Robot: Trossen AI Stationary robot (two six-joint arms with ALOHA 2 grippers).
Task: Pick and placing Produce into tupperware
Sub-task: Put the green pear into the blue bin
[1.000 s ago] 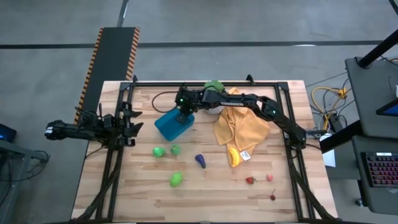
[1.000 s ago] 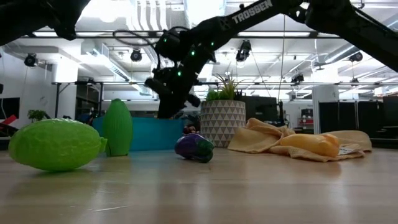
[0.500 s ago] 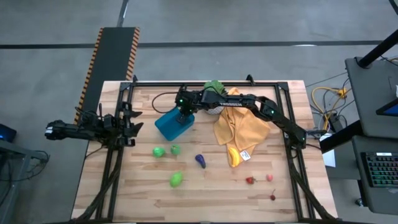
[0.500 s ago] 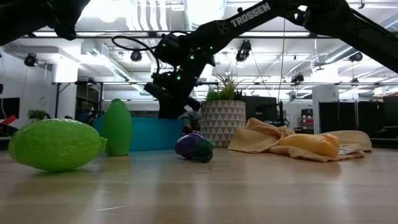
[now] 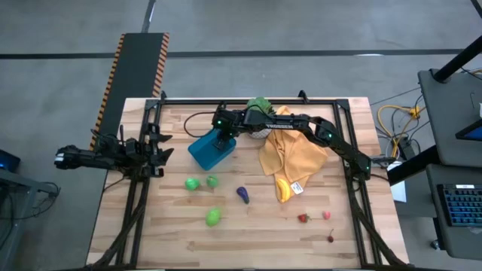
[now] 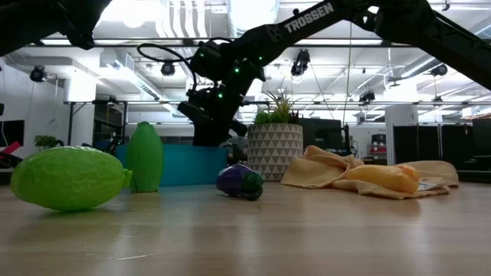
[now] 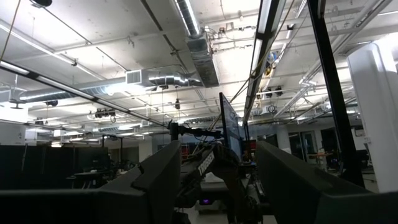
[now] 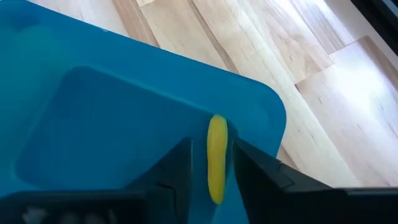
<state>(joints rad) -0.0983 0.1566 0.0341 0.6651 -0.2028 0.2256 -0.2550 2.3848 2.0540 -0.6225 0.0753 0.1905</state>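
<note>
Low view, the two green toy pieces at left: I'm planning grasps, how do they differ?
The lime-green lemon-shaped toy piece lies on its side; the darker green oval toy piece stands upright. The lime one is nearer the camera; the darker one sits by the blue plastic tupperware. Both rest on the table.

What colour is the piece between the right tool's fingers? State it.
Yellow piece, over the blue tupperware; right wrist view shows it best.
</note>
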